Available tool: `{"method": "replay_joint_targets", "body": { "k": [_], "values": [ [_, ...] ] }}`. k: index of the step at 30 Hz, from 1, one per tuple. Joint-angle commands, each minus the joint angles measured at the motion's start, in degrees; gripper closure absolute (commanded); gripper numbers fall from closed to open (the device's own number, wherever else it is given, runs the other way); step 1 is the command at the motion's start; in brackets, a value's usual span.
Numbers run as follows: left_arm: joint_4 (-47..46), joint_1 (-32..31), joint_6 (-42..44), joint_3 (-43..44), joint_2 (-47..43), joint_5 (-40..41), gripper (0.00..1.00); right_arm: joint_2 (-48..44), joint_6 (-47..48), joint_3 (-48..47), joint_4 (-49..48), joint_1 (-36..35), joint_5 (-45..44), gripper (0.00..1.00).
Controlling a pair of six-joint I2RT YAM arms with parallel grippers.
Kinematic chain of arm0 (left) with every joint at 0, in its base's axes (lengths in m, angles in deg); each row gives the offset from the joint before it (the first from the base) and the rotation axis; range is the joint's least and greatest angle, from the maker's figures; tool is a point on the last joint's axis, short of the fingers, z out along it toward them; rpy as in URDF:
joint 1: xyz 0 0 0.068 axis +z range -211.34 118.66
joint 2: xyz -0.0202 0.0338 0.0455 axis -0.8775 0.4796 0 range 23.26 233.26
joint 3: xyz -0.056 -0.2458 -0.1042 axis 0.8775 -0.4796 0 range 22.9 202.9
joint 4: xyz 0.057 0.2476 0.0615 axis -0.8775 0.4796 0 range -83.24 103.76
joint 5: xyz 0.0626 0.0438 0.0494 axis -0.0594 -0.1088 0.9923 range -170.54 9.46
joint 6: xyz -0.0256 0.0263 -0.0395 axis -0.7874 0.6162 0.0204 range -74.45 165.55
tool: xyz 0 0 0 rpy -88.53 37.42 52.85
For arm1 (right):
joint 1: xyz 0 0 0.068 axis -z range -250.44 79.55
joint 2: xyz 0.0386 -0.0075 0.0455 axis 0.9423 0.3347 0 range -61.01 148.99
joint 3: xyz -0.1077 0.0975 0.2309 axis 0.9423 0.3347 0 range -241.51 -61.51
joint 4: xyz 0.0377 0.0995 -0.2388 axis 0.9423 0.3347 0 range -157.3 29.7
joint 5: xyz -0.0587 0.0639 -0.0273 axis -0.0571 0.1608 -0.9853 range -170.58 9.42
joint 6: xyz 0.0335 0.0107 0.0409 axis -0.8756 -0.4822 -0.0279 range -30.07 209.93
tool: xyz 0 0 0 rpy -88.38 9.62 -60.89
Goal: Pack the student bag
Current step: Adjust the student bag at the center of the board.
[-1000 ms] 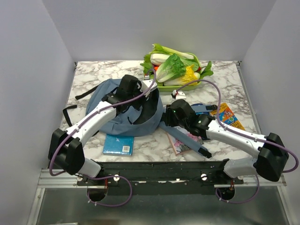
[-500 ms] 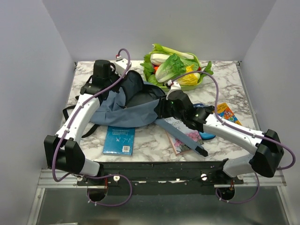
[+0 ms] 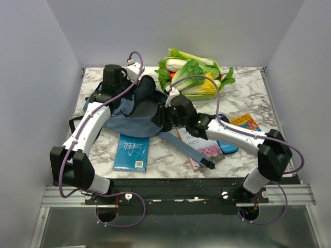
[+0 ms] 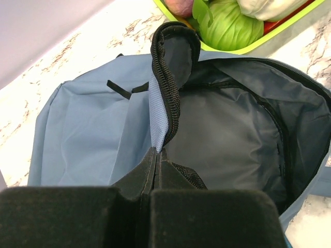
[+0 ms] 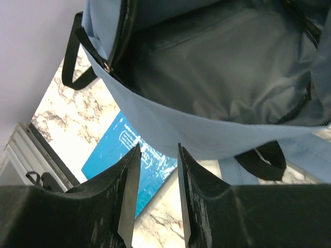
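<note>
The grey-blue student bag (image 3: 124, 114) lies at the table's left middle with its mouth open toward the right. My left gripper (image 3: 129, 88) is shut on the bag's zipped rim (image 4: 164, 98) and holds it up, showing the dark empty lining (image 4: 227, 139). My right gripper (image 3: 159, 118) is open and empty at the bag's lower lip (image 5: 207, 135), its fingertips (image 5: 135, 155) just short of the fabric. A blue book (image 3: 131, 152) lies in front of the bag and also shows in the right wrist view (image 5: 116, 160). A flower-cover book (image 3: 202, 147) lies under the right arm.
A green tray of vegetables (image 3: 194, 77) stands at the back, close behind the bag (image 4: 227, 26). A colourful book (image 3: 247, 123) and a small blue pencil case (image 3: 228, 148) lie at the right. A bag strap (image 3: 186, 151) trails toward the front edge.
My left gripper has pulled the bag's rim up and back to the left, opening the mouth. My right gripper has moved left to the bag's lower lip.
</note>
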Motion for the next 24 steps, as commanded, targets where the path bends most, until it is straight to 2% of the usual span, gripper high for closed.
{"method": "replay_joint_targets", "body": {
  "k": [1, 6, 17, 24],
  "values": [
    [-4.0, 0.0, -2.2, -0.1, -0.1, -3.3, 1.00, 3.0, 1.0, -5.1, -5.6, -0.3, -1.2, 0.58],
    [-3.9, 0.0, -2.2, -0.6, -0.8, -4.1, 1.00, 10.6, 0.4, -9.2, -3.6, -0.3, -0.7, 0.64],
    [-4.9, 1.3, -4.1, 2.1, 1.3, -5.0, 1.00, 12.7, -3.7, 7.4, -5.3, -2.7, -2.0, 0.77],
    [-5.3, 4.2, -5.9, 9.3, 5.6, -3.9, 1.00, 13.7, -5.2, 11.0, -4.9, -2.7, -4.9, 0.82]
  ]
}}
